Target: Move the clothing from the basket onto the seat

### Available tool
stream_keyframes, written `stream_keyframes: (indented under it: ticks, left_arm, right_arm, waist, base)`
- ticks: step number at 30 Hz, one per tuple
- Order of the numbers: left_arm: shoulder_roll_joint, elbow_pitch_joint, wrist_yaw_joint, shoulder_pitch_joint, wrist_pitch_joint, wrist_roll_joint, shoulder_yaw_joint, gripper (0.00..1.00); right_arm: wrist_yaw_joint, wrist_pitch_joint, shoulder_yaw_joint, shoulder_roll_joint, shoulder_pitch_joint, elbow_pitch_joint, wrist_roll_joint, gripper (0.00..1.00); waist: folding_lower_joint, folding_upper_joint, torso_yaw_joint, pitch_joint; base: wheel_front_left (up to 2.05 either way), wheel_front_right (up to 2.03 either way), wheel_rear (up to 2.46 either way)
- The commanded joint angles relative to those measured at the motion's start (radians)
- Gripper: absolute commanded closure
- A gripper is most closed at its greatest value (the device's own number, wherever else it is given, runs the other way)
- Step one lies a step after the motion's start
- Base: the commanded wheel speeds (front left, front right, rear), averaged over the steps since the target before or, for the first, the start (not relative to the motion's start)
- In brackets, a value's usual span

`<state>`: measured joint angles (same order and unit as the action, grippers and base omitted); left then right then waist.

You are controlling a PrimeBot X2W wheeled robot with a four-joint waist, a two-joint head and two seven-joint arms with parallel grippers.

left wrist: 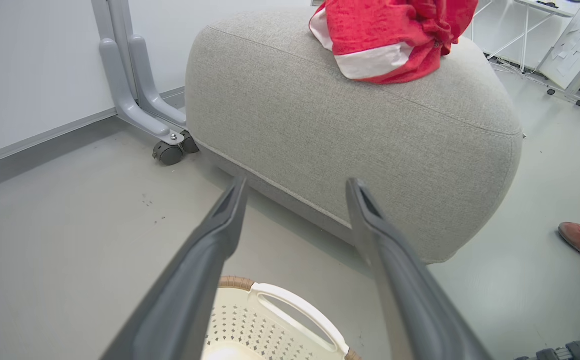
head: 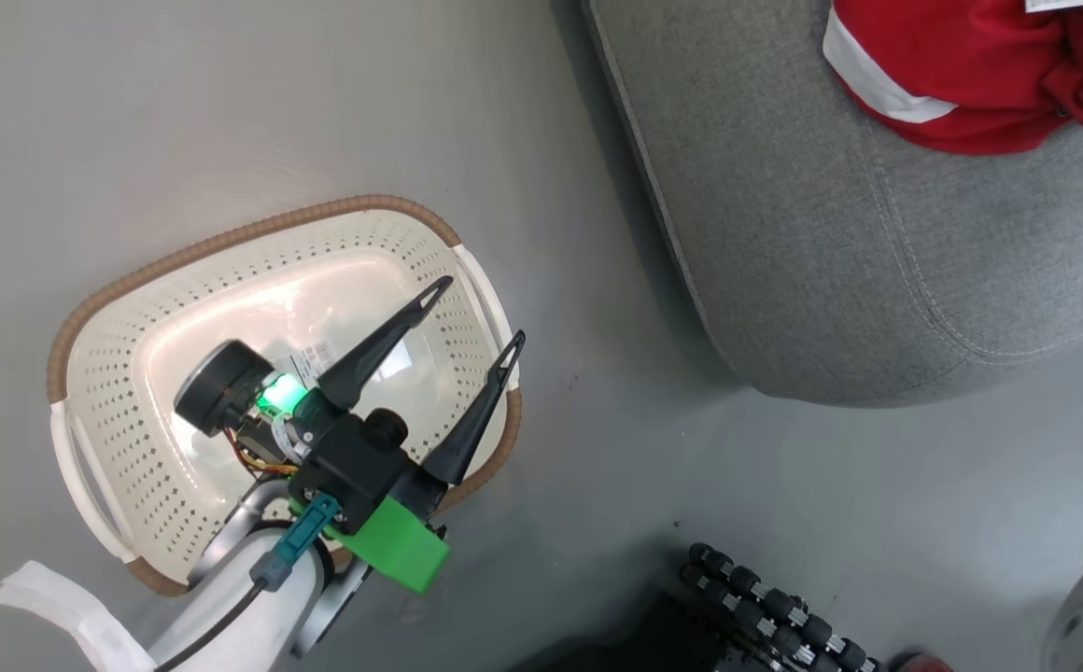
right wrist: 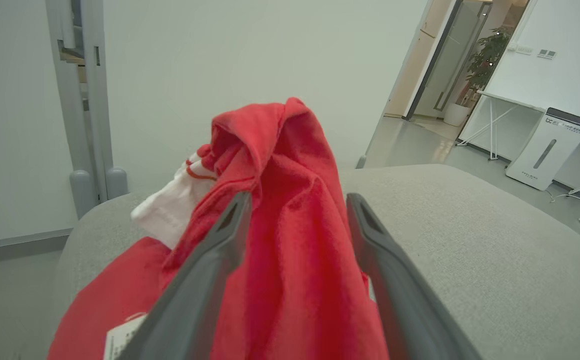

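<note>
Head view: barcode sticker [head: 306, 358] inside basket [head: 127, 373]

Clothing [head: 971, 75]: red, white panels, bunched in a heap on top of seat [head: 831, 233]. Seat: grey, rounded, stitched seams. Basket [head: 131, 401]: cream, perforated, brown rim, upright, near seat, not touching.

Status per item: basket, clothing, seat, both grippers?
basket: upright on the floor, no clothing visible inside
clothing: bunched on top of the seat
seat: carrying the clothing
left gripper: open, empty, above the basket
right gripper: open, jaws either side of the clothing
</note>
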<state>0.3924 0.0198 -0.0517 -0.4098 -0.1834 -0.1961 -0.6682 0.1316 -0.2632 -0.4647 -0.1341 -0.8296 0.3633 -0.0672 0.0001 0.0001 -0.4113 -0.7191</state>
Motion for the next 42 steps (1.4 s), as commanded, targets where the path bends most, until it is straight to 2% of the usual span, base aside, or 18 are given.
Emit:
stream_keyframes:
  ticks: [1, 4, 8, 11, 14, 20, 28, 36, 42]
  left_arm:
    - [-0.007, -0.011, 0.005, 0.01, -0.009, -0.014, -0.002, 0.0]
    - [-0.029, -0.035, 0.015, 0.02, -0.032, -0.028, 0.002, 0.0]
    - [-0.075, -0.061, 0.039, 0.043, -0.067, -0.052, 0.017, 0.0]
    - [-0.11, -0.096, 0.054, 0.065, -0.077, -0.072, 0.033, 0.0]
    - [-0.158, -0.115, 0.066, 0.08, -0.082, -0.089, 0.063, 0.0]
    - [-0.233, -0.106, 0.051, 0.144, -0.082, -0.092, 0.163, 0.0]
    - [-0.301, -0.11, 0.039, 0.298, -0.082, -0.075, 0.354, 0.0]
    - [-0.325, -0.099, 0.029, 0.459, -0.082, -0.037, 0.527, 0.0]
    - [-0.333, -0.067, 0.012, 0.563, -0.082, -0.007, 0.609, 0.0]
  right_arm:
    - [-0.002, -0.002, -0.012, 0.015, 0.043, -0.047, 0.021, 0.0]
    - [-0.002, -0.002, 0.045, 0.066, 0.155, -0.148, 0.053, 0.0]
    - [-0.002, -0.002, 0.21, 0.08, 0.302, -0.22, 0.018, 0.0]
    - [-0.002, -0.002, 0.364, 0.081, 0.389, -0.217, -0.08, 0.0]
    - [-0.002, -0.002, 0.486, 0.08, 0.458, -0.197, -0.112, 0.0]
    - [-0.002, -0.002, 0.612, 0.08, 0.533, -0.164, -0.124, 0.0]
    - [-0.002, -0.002, 0.659, 0.065, 0.626, -0.153, -0.098, 0.0]
    - [-0.002, -0.002, 0.631, 0.056, 0.722, -0.173, -0.113, 0.0]
    - [-0.002, -0.002, 0.59, 0.058, 0.818, -0.224, -0.117, 0.0]
  waist:
    - [-0.0001, -0.0001, -0.005, 0.038]
    - [-0.0001, -0.0001, -0.001, 0.088]
    - [-0.0001, -0.0001, 0.02, 0.167]
    - [-0.0001, -0.0001, 0.055, 0.223]
    - [-0.0001, -0.0001, 0.112, 0.287]
    - [-0.0001, -0.0001, 0.239, 0.409]
    - [-0.0001, -0.0001, 0.366, 0.593]
    - [-0.0001, -0.0001, 0.408, 0.713]
    - [-0.0001, -0.0001, 0.414, 0.763]
  base:
    - [0.0, 0.0, 0.0]
    - [0.0, 0.0, 0.0]
    - [0.0, 0.0, 0.0]
    - [0.0, 0.0, 0.0]
    - [0.0, 0.0, 0.0]
    - [0.0, 0.0, 0.0]
    - [0.0, 0.0, 0.0]
    - [0.0, 0.0, 0.0]
    - [0.0, 0.0, 0.0]
